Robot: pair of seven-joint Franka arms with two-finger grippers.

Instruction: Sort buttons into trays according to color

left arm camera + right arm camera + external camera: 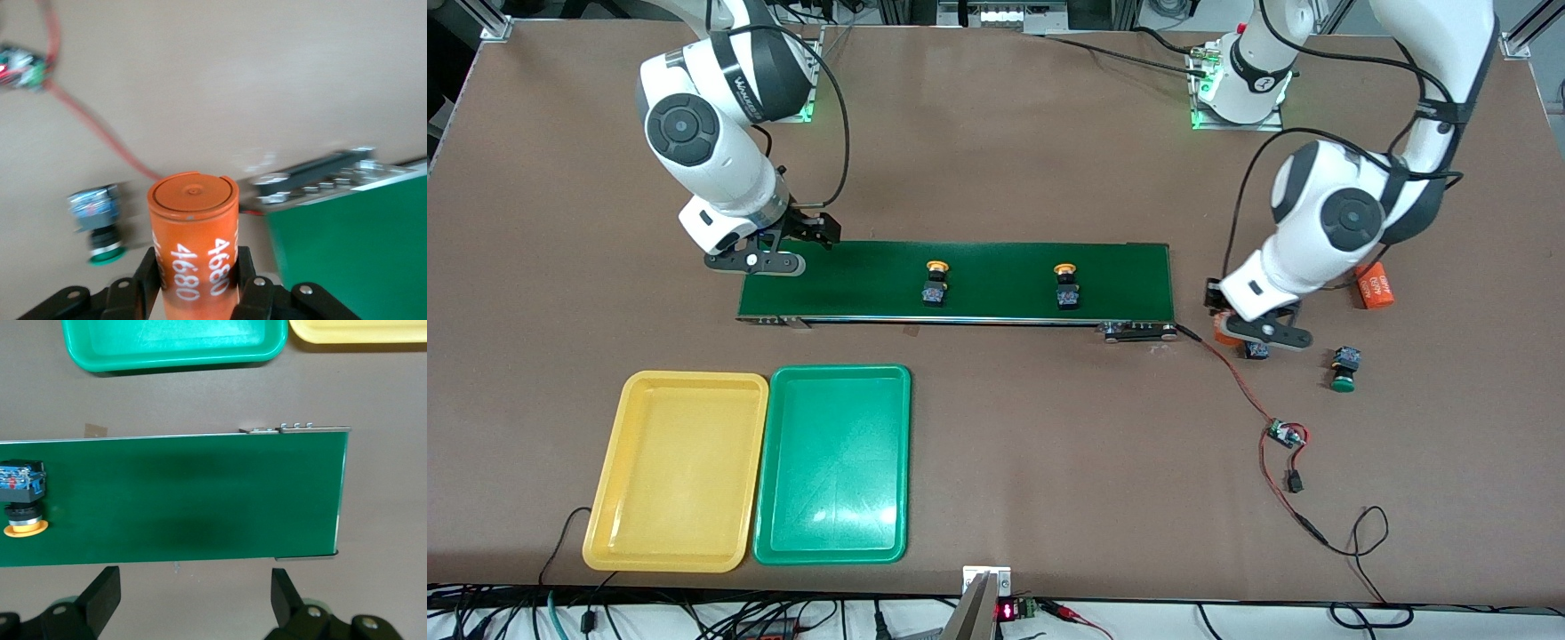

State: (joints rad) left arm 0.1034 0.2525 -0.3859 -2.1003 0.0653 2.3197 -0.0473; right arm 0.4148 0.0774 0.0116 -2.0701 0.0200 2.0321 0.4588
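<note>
Two yellow-capped buttons (935, 283) (1065, 286) lie on the dark-green conveyor belt (996, 267); one shows in the right wrist view (23, 510). One green-capped button (1344, 369) lies on the table at the left arm's end. Another (100, 223) lies beside my left gripper, partly hidden under it in the front view (1256, 349). My left gripper (1232, 336) (198, 280) is shut on an orange cylinder (193, 233) marked 4680, just off the belt's end. My right gripper (805, 233) (193, 600) is open and empty by the belt's other end. The yellow tray (680, 471) and green tray (836, 462) are empty.
A second orange cylinder (1374, 284) lies toward the left arm's end. A small circuit board (1285, 436) on red wires (1232, 373) lies nearer the front camera than the left gripper. The trays sit side by side, nearer the front camera than the belt.
</note>
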